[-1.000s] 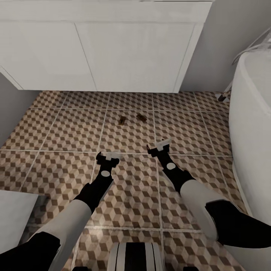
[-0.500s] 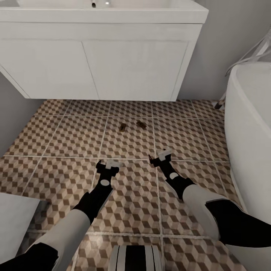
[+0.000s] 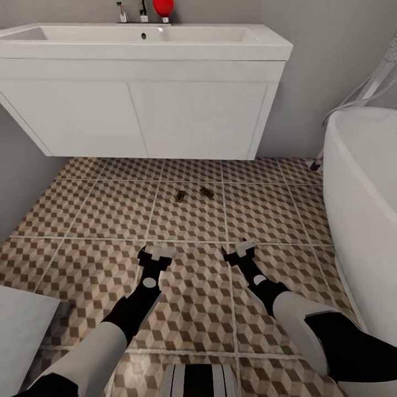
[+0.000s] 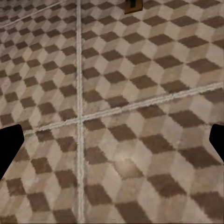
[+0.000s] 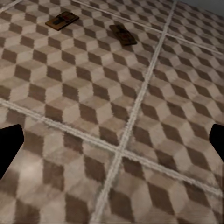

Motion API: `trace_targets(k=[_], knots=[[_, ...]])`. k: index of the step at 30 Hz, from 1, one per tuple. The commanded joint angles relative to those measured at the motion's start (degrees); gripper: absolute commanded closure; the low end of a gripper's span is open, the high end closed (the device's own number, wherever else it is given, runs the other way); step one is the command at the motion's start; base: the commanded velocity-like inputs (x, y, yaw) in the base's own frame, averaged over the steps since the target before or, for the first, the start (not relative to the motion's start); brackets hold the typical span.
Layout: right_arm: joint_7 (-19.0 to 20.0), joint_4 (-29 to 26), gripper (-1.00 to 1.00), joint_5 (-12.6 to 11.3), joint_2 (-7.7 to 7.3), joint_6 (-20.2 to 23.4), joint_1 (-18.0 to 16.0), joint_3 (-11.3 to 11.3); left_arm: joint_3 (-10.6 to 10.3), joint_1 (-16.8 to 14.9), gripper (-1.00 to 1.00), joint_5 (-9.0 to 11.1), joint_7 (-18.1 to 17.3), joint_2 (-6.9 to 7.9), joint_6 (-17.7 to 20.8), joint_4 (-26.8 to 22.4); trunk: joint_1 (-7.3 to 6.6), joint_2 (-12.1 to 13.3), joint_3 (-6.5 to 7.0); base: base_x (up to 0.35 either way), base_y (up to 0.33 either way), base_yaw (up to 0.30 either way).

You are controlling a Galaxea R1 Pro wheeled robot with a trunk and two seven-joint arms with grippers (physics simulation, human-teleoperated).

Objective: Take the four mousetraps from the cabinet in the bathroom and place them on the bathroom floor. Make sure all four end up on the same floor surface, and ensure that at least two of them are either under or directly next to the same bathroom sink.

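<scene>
Two mousetraps lie on the bathroom floor (image 3: 99, 215) in front of the sink (image 3: 143, 41): one (image 3: 180, 195) to the left, the other (image 3: 207, 192) beside it. The right wrist view shows both, one (image 5: 62, 20) farther off than the other (image 5: 123, 35). One mousetrap (image 4: 134, 4) sits at the edge of the left wrist view. My left gripper (image 3: 156, 253) and right gripper (image 3: 238, 251) hover low over the tiles, short of the traps, both open and empty. The cabinet is in view.
The white bathtub (image 3: 364, 209) fills the right side. A grey wall (image 3: 22, 182) stands at the left, and a pale flat block (image 3: 22, 325) sits at the lower left. On the sink's back edge stand a chrome faucet (image 3: 122, 12) and a red object (image 3: 163, 7).
The head camera has tilted up and pulled back, so the sink's basin and faucet now show. Both grippers sit lower in the picture. The two mousetraps stay where they lay.
</scene>
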Motion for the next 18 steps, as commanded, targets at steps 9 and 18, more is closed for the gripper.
trace_targets(k=[9,18], knots=[[-0.52,0.17,-1.00,0.15,-1.51,-3.06,3.25,0.45,-0.15,3.68,-1.00,-0.37,0.33,1.22,-0.41,0.06,-0.24,0.11,1.97,0.000,0.000,0.000],[-0.52,0.17,-1.00,0.14,-2.83,-4.97,7.04,0.45,-0.08,7.12,-1.00,-0.17,0.32,2.71,-2.14,0.15,-0.47,0.23,3.96,0.000,0.000,0.000]])
